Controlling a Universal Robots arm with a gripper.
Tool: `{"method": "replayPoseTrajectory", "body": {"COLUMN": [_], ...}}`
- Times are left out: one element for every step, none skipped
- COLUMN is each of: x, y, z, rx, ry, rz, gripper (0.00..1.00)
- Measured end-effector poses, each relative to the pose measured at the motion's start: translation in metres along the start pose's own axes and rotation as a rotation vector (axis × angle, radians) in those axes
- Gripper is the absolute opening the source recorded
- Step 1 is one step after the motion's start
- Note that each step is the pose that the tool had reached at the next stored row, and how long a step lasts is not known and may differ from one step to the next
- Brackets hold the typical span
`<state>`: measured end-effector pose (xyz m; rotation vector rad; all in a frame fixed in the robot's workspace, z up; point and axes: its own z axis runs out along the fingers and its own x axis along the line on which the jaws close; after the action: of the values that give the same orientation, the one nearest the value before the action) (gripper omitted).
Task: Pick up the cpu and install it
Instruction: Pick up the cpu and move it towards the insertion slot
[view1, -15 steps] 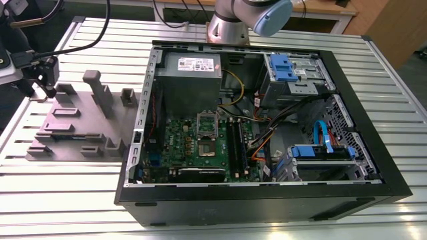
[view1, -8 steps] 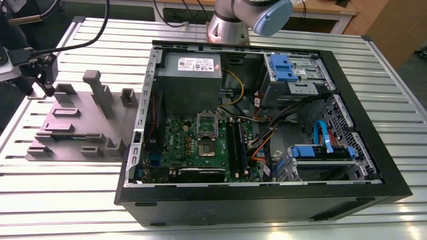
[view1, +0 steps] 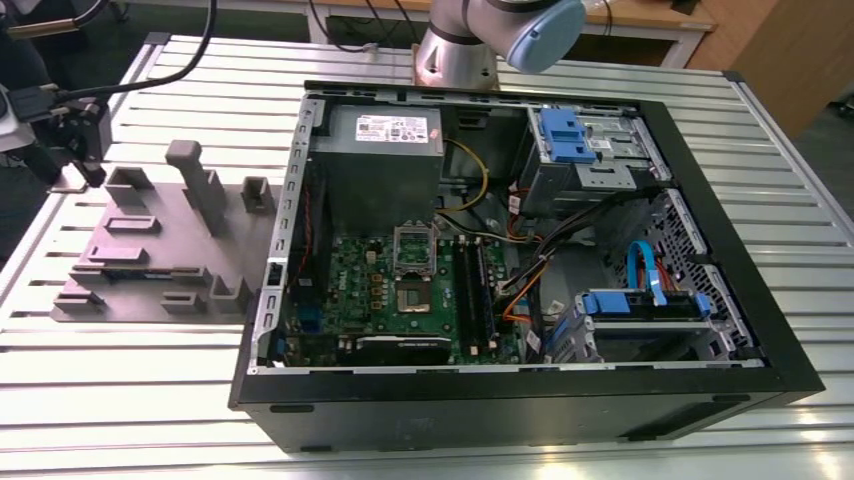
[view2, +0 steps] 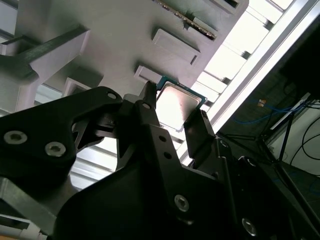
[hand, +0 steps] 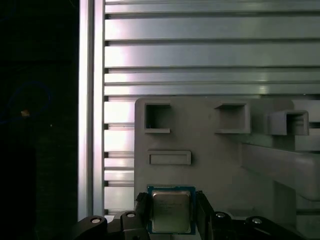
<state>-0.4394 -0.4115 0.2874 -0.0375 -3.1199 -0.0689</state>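
I have the gripper (hand: 171, 206) out at the corner of the grey fixture (hand: 225, 165), and in both wrist views its two black fingers (hand: 142, 207) sit against opposite edges of the cpu (hand: 171, 212), so I read it as clamped on the chip. The cpu faces metal side up, a thin blue-green rim showing around the silvery top, and it is over the fixture's corner next to a shallow rectangular pocket (hand: 170, 158). It does not rest on the fixture but is held above it. In the second wrist view the cpu (view2: 176, 106) catches a bright glare between the fingers (view2: 200, 132), with the fixture's raised blocks behind it. Past the fixture's edge I see the table (hand: 200, 55) with its aluminium slats. In the exterior view the gripper (view1: 83, 150) hangs at the far corner of the fixture (view1: 147, 250) on that view's left, well apart from the open case (view1: 534, 400) lying on the table on that view's right. Inside the case the green board (view1: 360, 290) faces up, with the socket (view1: 415, 296) near its middle and the silver frame (view1: 415, 243) beside it.
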Motion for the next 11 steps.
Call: {"method": "replayPoseTrajectory", "body": {"x": [0.0000, 0.0000, 0.0000, 0.0000, 0.0000, 0.0001, 0.0001, 0.0001, 0.0001, 0.0001, 0.0001], "y": [0.0000, 0.0000, 0.0001, 0.0001, 0.0001, 0.0001, 0.0001, 0.0001, 0.0002, 0.0002, 0.0002], "z": [-0.0003, -0.0009, -0.0011, -0.0013, -0.0015, -0.0021, -0.0026, -0.0032, -0.0038, -0.0047, -0.0056], "rx": [0.0000, 0.0002, 0.0001, 0.0000, 0.0001, 0.0002, 0.0002, 0.0003, 0.0002, 0.0002, 0.0002], "ry": [0.0000, 0.0004, 0.0002, 0.0001, 0.0001, 0.0004, 0.0005, 0.0004, 0.0003, 0.0003, 0.0002], "rz": [0.000, 0.000, 0.000, 0.000, 0.000, 0.000, 0.000, 0.000, 0.000, 0.000, 0.000], "gripper": [0.47, 0.47, 0.47, 0.47, 0.47, 0.47, 0.47, 0.47, 0.47, 0.47, 0.47]}}
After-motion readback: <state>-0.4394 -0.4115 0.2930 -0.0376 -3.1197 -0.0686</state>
